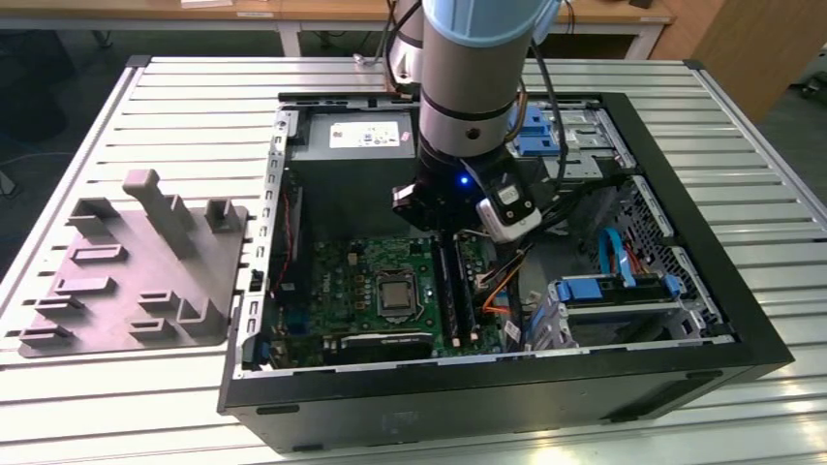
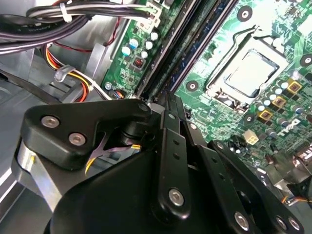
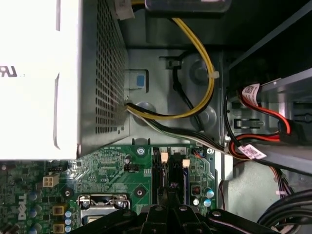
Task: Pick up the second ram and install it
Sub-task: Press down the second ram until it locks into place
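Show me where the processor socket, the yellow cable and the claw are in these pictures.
processor socket [image 2: 252, 73], second wrist view, on its silver centre plate.
yellow cable [image 3: 207, 85], first wrist view, on its curved stretch.
claw [image 2: 168, 105], second wrist view, at the fingertips over the memory slots.

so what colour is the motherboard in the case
Green, clearest in the second wrist view: motherboard.

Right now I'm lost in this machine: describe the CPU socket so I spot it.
In the open black case, find the green motherboard. Its CPU socket sits mid-board: a metal-framed square silver plate, unlike the long black memory slots beside it.
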`<state>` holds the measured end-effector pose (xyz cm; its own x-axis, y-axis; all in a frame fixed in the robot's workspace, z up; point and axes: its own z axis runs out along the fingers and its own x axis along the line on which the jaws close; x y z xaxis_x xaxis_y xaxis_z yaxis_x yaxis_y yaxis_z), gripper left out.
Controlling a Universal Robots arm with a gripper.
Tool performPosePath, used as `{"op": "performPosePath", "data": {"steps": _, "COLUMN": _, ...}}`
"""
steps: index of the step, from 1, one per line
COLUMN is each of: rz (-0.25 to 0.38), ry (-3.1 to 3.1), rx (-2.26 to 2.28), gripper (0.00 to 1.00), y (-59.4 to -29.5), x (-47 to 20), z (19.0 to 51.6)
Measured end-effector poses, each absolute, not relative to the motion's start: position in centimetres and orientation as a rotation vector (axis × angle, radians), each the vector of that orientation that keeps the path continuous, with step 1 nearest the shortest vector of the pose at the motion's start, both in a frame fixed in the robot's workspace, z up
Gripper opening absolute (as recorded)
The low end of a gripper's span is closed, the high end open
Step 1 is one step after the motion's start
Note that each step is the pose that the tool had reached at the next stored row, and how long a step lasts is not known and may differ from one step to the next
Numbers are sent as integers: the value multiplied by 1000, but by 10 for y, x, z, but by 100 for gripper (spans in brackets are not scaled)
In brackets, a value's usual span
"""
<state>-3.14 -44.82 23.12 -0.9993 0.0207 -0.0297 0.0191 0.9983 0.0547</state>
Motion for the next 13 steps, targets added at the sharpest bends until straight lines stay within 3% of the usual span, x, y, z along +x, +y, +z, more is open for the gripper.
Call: {"op": "performPosePath", "data": {"steps": 13, "rz": 84, "ry": 3110, "rx": 31, "gripper": 10, "y": -441, "x": -34, "z": 224}}
